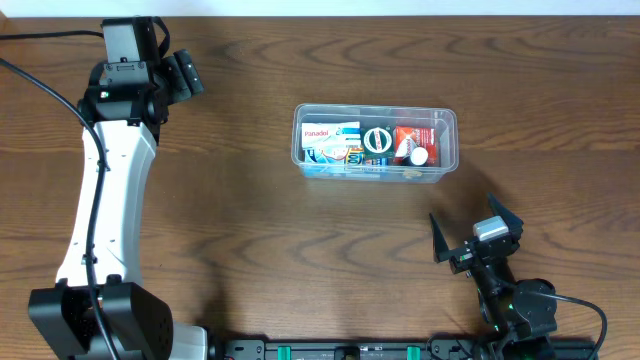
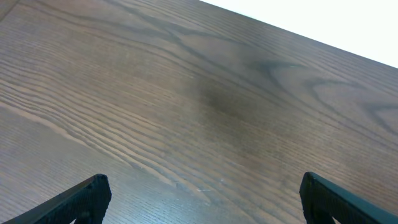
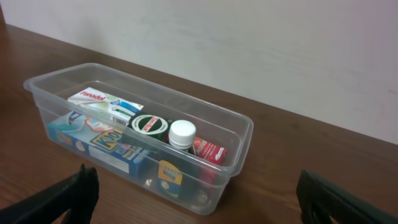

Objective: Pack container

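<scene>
1. Jaws on both arms stand spread wide, with nothing held between them.
2. At the far-left corner of the table [image 1: 250,230], the left gripper [image 1: 183,72] is well apart from everything else. Its wrist view shows only wood grain between the two fingertips [image 2: 93,193].
3. Right of centre, toward the far edge, the container [image 1: 448,140] stands upright with no lid on it, its long side running left to right.
4. Inside it, from left to right, a white Panadol box [image 1: 318,133] lies on a blue box [image 3: 99,140]. Next come a round jar [image 1: 379,140] with a green-and-white lid, a white-capped bottle [image 1: 419,156] and a red packet [image 1: 408,135].
5. Near the front edge on the right, the right gripper [image 1: 465,218] points toward the container's right end without touching it.
</scene>
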